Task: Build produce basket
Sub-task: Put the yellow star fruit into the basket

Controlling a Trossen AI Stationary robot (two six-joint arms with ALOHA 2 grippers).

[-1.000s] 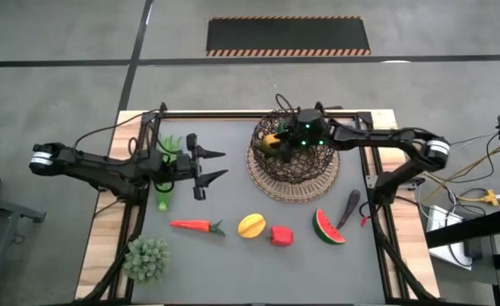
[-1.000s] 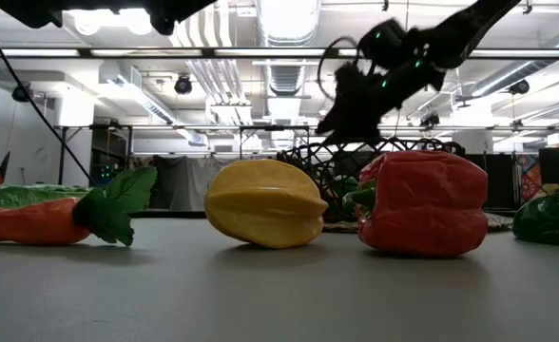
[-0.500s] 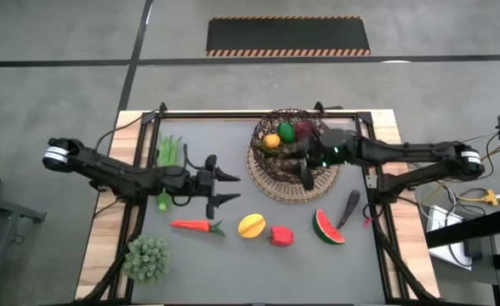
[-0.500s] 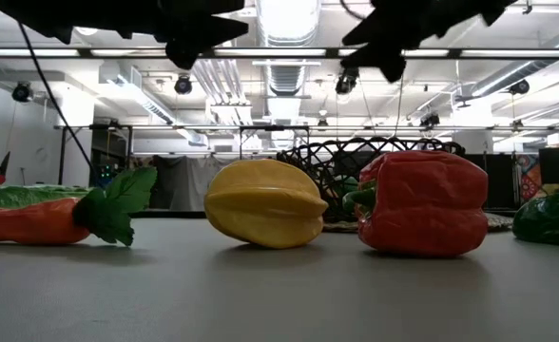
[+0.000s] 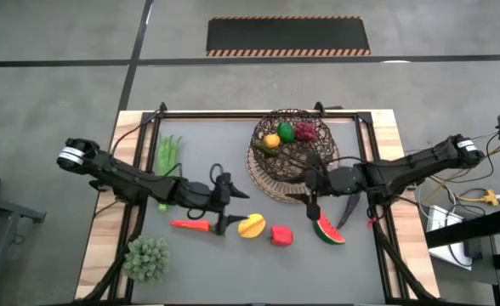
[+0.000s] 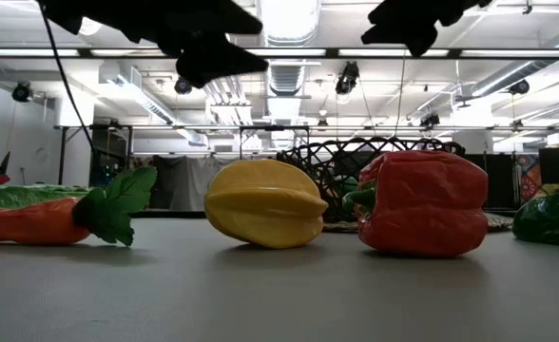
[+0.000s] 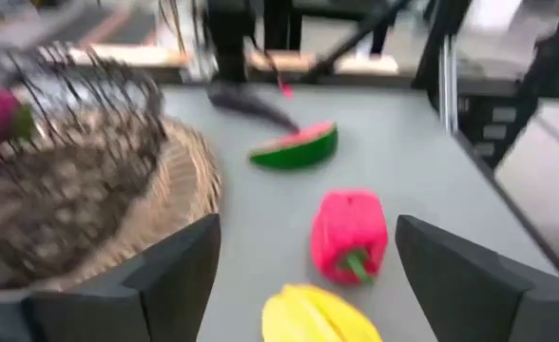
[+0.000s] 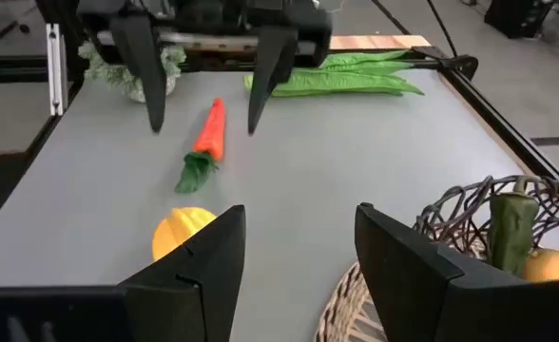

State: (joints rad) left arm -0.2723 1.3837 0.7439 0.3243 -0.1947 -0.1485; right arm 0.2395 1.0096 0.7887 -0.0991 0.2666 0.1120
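The basket (image 5: 292, 166) stands at the far middle of the table and holds an orange (image 5: 271, 142), a lime (image 5: 286, 132), grapes (image 5: 305, 133) and a dark chili (image 8: 512, 236). On the table lie the green beans (image 5: 167, 157), carrot (image 5: 195, 225), yellow star fruit (image 5: 251, 225), red pepper (image 5: 281, 235), watermelon slice (image 5: 328, 228) and eggplant (image 5: 349, 206). My left gripper (image 5: 233, 211) is open and empty, above the table between carrot and star fruit; the star fruit lies on the table just beyond its fingertips. My right gripper (image 5: 305, 204) is open and empty, by the basket's near rim.
A pale green leafy clump (image 5: 146, 257) sits at the near left corner. The two grippers point at each other across the star fruit; the left gripper (image 8: 203, 76) shows in the right wrist view. Black frame rails run along the table's edges.
My left gripper has gone from beside the green beans toward the table's right and near edge, to the carrot and star fruit. My right gripper has drawn back from over the basket toward the near edge, to just outside the basket's near rim. The produce has not moved.
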